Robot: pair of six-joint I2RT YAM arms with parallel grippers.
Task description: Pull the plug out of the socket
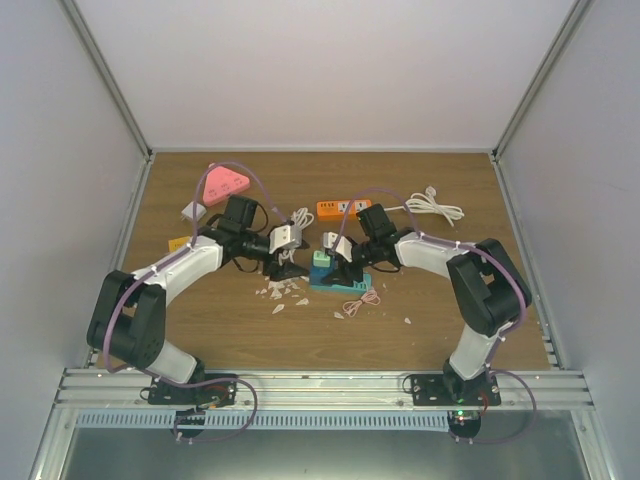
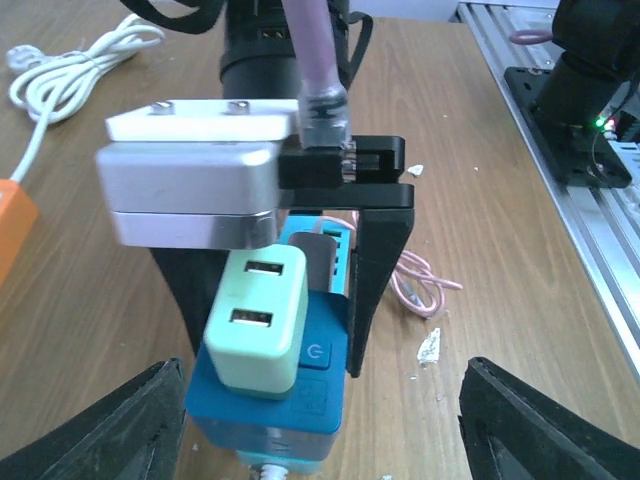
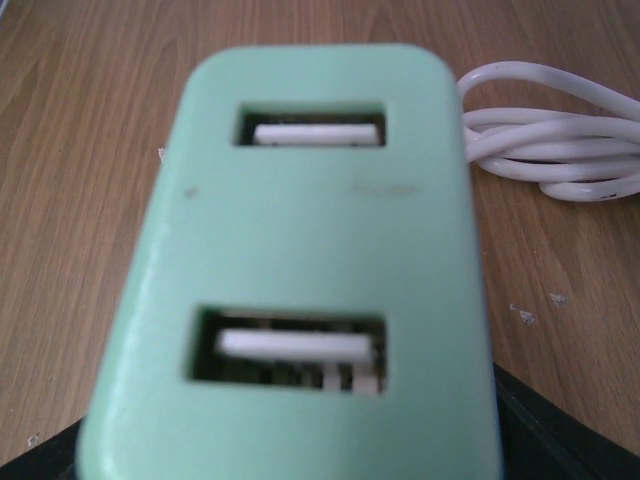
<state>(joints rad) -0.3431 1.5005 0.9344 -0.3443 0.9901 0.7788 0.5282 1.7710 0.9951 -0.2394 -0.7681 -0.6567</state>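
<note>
Plug (image 2: 255, 325) sits seated in the blue socket (image 2: 305, 405) at mid-counter (image 1: 200, 320). Right claw (image 1: 335, 258) is down at the socket and plug, but whether it pinches cannot be told. Left claw (image 2: 322, 400) stands apart, empty. Judgement: the plug is light, rigid and smooth. Grip its flat sides and pull straight.

Plug (image 3: 310, 290) smooth matt plastic; table (image 3: 80, 150) wood-grain.

A blue socket block (image 1: 345, 283) sits on the wooden table (image 1: 450, 280). Behind it lie an orange power strip (image 1: 335, 209) and a coiled white cable (image 1: 435, 207).
</note>
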